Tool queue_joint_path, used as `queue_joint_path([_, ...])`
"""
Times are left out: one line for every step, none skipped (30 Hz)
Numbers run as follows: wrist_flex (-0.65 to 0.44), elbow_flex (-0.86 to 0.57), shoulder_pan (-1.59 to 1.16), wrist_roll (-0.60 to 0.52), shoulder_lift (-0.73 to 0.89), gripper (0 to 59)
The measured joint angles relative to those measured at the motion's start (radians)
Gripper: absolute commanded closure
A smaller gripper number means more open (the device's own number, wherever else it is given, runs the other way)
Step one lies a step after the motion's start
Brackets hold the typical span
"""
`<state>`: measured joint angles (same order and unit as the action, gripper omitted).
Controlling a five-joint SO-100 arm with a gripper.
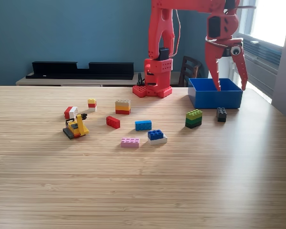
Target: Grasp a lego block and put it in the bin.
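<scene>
The blue bin [214, 101] stands at the exterior view's right, beside the red arm's base [152, 89]. My gripper [229, 87] hangs over the bin, pointing down and open. Its two fingers are spread wide, one over the bin's middle and one over its right rim, and I see nothing between them. Lego blocks lie on the table: a green stack [194, 118] and a black block [221, 114] just in front of the bin, a blue block [143, 125], a red block [113, 122], a pink plate [129, 142] and a blue-on-white piece [157, 136]. The bin's inside is hidden by its wall.
Further left lie a tan-yellow-red stack [122, 107], a small yellow-red-white stack [91, 104], a red-white block [70, 112] and a yellow lego vehicle [76, 127]. A black shelf [81, 69] runs behind the table. A chair [189, 70] stands behind the bin.
</scene>
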<state>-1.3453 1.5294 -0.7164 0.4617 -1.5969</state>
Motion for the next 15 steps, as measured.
queue_joint_path([0.000,0.005,-0.002,0.012,0.002,27.9])
queue_joint_path([0.000,0.014,-0.002,0.025,0.002,27.6])
queue_joint_path([0.000,0.023,-0.003,0.037,0.002,27.3])
queue_joint_path([0.000,0.034,-0.003,0.049,0.002,27.1])
queue_joint_path([0.000,0.041,-0.003,0.058,0.002,27.1])
queue_joint_path([0.000,0.046,-0.003,0.067,0.003,27.1])
queue_joint_path([0.000,0.048,-0.003,0.075,0.014,27.0])
queue_joint_path([0.000,0.048,-0.003,0.081,0.031,26.9])
queue_joint_path([-0.002,0.048,-0.003,0.086,0.051,27.0])
queue_joint_path([-0.008,0.048,-0.003,0.089,0.075,27.1])
queue_joint_path([-0.012,0.043,-0.003,0.089,0.101,27.1])
queue_joint_path([-0.015,0.037,-0.003,0.091,0.129,27.1])
queue_joint_path([-0.017,0.026,-0.003,0.092,0.153,27.1])
queue_joint_path([-0.017,0.015,-0.003,0.092,0.179,27.0])
queue_joint_path([-0.017,0.002,-0.003,0.094,0.207,26.9])
